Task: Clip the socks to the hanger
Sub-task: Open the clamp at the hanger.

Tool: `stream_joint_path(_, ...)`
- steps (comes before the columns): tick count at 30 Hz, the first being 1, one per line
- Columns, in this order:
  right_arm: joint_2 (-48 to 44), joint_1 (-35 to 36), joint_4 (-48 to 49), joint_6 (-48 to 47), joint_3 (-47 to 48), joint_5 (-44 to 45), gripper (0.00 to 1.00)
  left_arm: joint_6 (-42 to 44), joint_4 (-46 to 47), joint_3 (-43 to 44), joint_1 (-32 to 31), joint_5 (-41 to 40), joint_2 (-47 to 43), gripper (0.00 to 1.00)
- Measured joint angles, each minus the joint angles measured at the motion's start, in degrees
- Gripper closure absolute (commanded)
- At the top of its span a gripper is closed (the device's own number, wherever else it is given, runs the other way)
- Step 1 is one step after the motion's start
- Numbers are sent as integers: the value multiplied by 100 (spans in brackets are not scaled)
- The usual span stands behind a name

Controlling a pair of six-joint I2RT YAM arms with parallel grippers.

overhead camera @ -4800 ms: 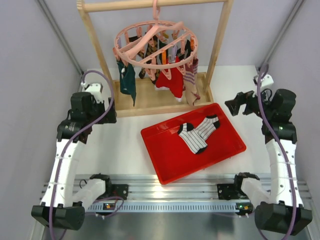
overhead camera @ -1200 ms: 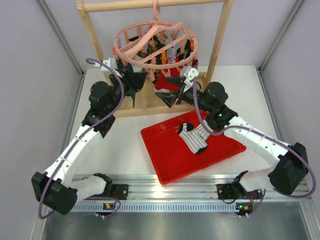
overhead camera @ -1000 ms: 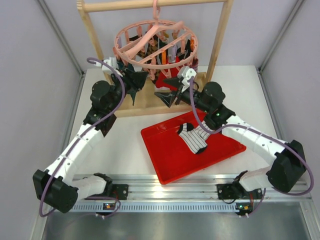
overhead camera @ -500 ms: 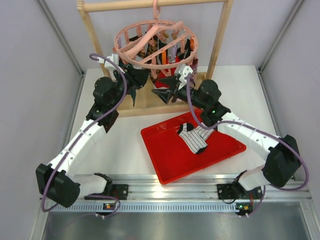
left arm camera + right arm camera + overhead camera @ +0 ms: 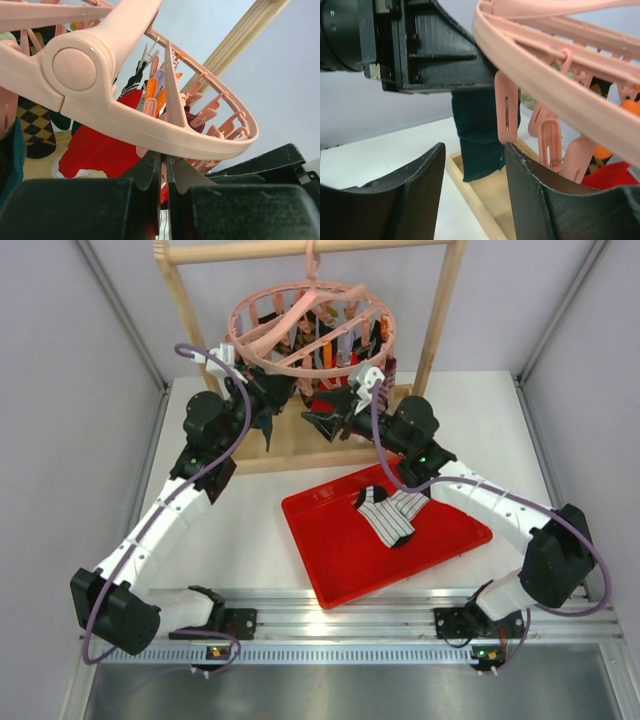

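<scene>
Pink plastic is all that the two arms attend to at this moment. The socks (image 5: pixel 395 508) lie in the red tray (image 5: pixel 335 580), well below both pairs of fingers, and nothing touches them.

The left gripper (image 5: pixel 164 162) has its fingers pressed almost together on a thin pink part of the hanger (image 5: pixel 115 115), just under the outer ring. I cannot tell if this part is a peg or a rib. The right gripper (image 5: pixel 474 147) is about half open and holds nothing. One pink peg (image 5: pixel 506 107) hangs just above its right finger, and the black body of the left gripper is close above its left finger.

I see several risks:
- The two grippers are very near each other, so a small sideways move of either one could make them collide.
- The hanger hangs only from its hook (image 5: pixel 312 260) and can swing. If the left arm pulls, the ring will tilt and carry the peg away from the open fingers.
- If the right fingers close on the ring and not on the peg, the peg will not open.
- The red sock (image 5: pixel 100 147) and the teal sock (image 5: pixel 480 130) hang just beyond the fingers, and a push could knock them off.
</scene>
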Motion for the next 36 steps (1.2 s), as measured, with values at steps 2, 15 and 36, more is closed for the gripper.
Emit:
stream_joint_path(2,50,-11,57,2,83,2,50,4,-7,17,0,11,0,100)
stream_joint_path(15,452,-48,7,199,549,0,54,120,-170,85,68,-122,-20,100)
stream_joint_path(36,409,-42,199,-225,461,92,58,116,-566,168,7,214,-96,100)
